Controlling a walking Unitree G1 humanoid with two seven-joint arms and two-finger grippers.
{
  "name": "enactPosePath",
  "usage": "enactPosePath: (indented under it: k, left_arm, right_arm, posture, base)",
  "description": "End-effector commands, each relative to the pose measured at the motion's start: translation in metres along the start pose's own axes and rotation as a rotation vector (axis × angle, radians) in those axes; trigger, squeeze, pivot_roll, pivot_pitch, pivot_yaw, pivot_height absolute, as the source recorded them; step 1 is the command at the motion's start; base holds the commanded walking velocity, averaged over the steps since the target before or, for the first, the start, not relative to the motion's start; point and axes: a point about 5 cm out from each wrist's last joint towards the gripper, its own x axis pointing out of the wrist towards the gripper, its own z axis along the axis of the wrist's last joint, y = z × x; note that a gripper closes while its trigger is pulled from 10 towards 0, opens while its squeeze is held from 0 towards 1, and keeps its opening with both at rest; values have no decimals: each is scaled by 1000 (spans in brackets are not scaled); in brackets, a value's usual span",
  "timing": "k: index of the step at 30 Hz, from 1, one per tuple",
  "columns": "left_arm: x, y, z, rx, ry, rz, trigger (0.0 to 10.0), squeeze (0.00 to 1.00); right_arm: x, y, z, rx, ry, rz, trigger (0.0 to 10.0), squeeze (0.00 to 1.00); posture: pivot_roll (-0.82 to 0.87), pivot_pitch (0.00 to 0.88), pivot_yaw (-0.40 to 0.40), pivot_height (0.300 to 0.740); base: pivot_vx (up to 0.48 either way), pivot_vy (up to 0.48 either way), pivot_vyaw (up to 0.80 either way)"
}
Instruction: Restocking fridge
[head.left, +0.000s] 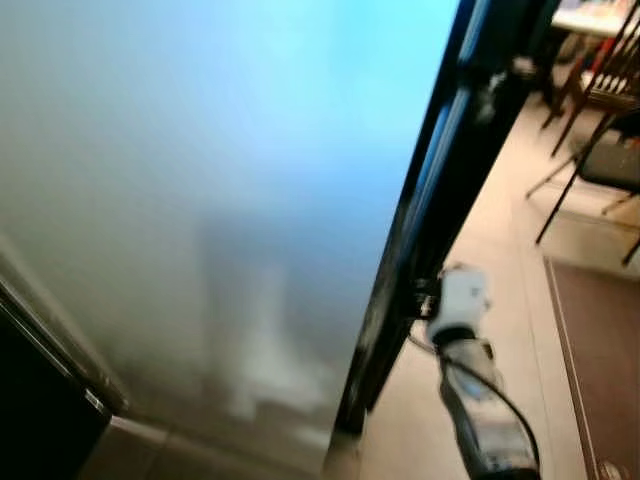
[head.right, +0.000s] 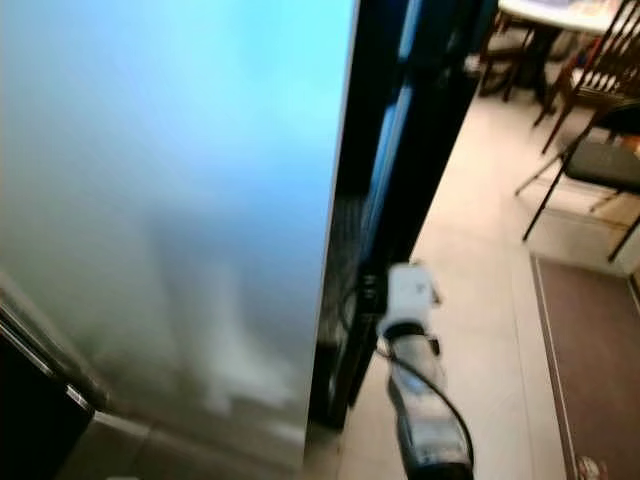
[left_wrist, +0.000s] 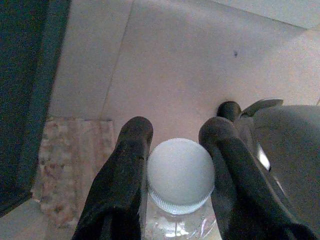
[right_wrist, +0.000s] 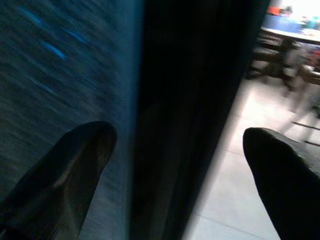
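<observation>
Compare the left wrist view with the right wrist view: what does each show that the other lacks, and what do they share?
Left wrist view alone: the left gripper shut on a clear bottle with a white cap, above pale floor tiles and a speckled mat.

Right wrist view alone: the right gripper, fingers wide apart, straddling the dark edge of the fridge door, with a table and chairs beyond.

Shared: two black fingers in the foreground and light floor.

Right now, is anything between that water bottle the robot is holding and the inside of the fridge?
Yes. The left gripper holds the bottle by its white cap, low over the floor. The big grey fridge door fronts the robot, so the interior stays hidden. The right gripper, fingers apart, straddles the door's dark edge.
</observation>
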Motion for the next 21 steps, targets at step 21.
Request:
enactPosePath:
  k: [21]
  left_arm:
    - [1,-7,4,8,0,-17,10000,0]
  right_arm:
    - [11,-11,10,-31,-24,-16,10000,0]
  posture:
    - [-32,0,-35,740]
  base:
    - [0,0,0]
